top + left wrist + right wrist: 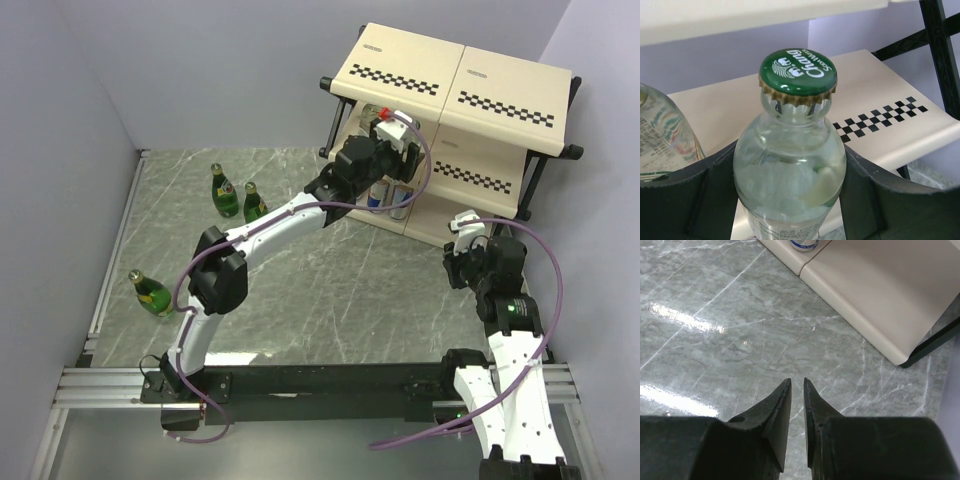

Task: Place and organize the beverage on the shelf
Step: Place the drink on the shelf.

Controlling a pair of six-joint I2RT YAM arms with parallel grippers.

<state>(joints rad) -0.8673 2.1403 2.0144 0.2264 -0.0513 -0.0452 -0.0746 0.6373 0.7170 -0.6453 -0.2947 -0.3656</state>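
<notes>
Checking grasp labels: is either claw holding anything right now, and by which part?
Left claw grips the clear bottle around its upper body, below the neck. Right claw is shut, holding nothing.

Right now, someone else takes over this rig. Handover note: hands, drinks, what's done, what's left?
Left hand: shut on a clear glass bottle with a green cap, inside the cream-beige three-tier shelf under its top board; base hidden, cannot tell if it is set down.
Right hand: shut, empty, over the grey marble table.
Done: a second clear bottle beside the held one; two slim silver-and-blue cans on the bottom board.
Left: release this bottle, then shelve three green glass bottles standing on the table.
</notes>
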